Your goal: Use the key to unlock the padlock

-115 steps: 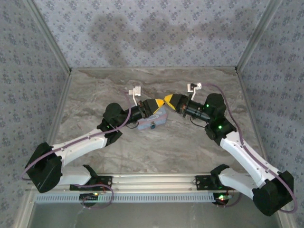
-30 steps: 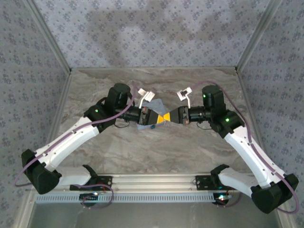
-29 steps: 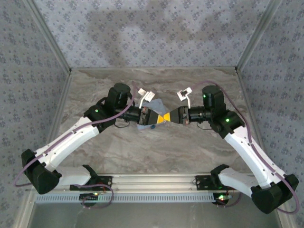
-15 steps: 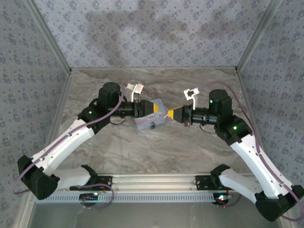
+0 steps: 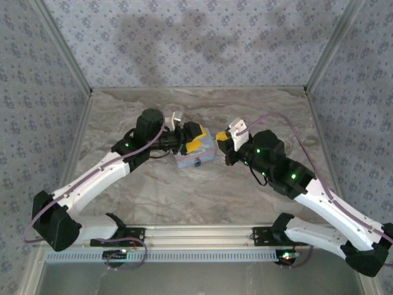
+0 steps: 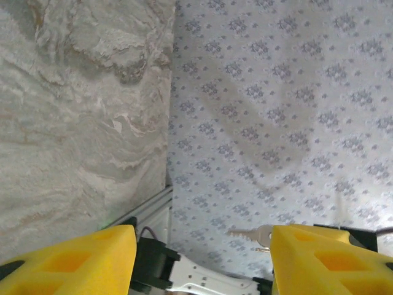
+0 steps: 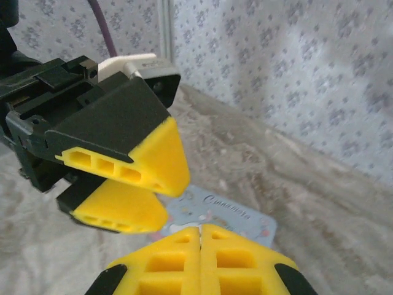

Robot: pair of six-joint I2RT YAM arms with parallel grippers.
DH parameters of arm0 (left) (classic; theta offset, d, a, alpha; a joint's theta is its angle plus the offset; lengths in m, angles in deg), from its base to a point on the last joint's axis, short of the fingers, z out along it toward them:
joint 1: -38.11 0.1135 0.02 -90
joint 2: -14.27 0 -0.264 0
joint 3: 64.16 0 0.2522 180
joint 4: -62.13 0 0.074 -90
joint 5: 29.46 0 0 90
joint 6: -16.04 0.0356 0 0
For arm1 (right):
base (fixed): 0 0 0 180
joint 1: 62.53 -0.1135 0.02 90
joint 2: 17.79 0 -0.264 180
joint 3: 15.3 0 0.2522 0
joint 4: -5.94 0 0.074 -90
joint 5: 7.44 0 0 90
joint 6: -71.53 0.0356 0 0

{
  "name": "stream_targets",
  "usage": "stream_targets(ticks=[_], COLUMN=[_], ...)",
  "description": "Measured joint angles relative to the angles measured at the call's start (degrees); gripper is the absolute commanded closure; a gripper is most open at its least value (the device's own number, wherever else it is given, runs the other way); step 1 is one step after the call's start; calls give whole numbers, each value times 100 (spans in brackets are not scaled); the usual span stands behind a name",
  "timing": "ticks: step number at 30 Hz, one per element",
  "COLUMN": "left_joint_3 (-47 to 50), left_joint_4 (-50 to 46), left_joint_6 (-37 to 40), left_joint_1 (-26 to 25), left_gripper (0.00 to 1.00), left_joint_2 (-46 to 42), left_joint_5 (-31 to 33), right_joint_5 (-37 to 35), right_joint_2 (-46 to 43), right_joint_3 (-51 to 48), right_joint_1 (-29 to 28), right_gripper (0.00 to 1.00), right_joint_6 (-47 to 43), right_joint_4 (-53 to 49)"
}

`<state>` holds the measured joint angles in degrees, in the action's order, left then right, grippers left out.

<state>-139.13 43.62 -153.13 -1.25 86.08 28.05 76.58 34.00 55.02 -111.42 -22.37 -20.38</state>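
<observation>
The small pale blue cartoon-printed tin lies on the marble table, with the tiny teal padlock at its near edge. My left gripper hangs over the tin with its yellow fingers open and nothing between them. My right gripper is just right of the tin, its pads pressed together. In the left wrist view the silver key sticks out in mid-air, its head going behind the right-hand finger towards the right gripper. In the right wrist view the tin lies under the left gripper.
The marble table is enclosed by patterned walls at the back and sides, with metal corner posts. A rail carrying both arm bases runs along the near edge. The right arm's white link shows low in the left wrist view.
A second ago both gripper tips met over the tin's right end. Since then the left gripper has opened and drawn back over the tin, and the right arm has swung nearer and turned.
</observation>
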Motion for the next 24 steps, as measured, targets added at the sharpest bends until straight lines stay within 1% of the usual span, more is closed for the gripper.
stream_targets(ticks=[5, 9, 13, 15, 18, 24], left_joint_3=[59, 94, 94, 94, 94, 94], left_joint_4=[151, 210, 337, 382, 455, 557], left_joint_6=[-800, -1207, -1449, -1530, -1633, -1766], left_joint_1=[0, -9, -57, -85, -94, -127], left_gripper=[47, 52, 52, 50, 50, 61], left_joint_2=[0, 0, 11, 22, 37, 37], left_joint_5=[42, 42, 37, 33, 22, 13], right_joint_5=[-382, -525, -586, -603, -614, -732], right_joint_2=[37, 79, 195, 258, 313, 367], right_joint_3=[-168, -223, -223, -223, -225, -249], right_joint_1=[-313, -527, -643, -675, -702, -793], right_gripper=[100, 100, 100, 100, 100, 100], right_joint_6=[-857, -1346, -1655, -1764, -1862, -2087], right_joint_4=[483, 800, 966, 988, 990, 1075])
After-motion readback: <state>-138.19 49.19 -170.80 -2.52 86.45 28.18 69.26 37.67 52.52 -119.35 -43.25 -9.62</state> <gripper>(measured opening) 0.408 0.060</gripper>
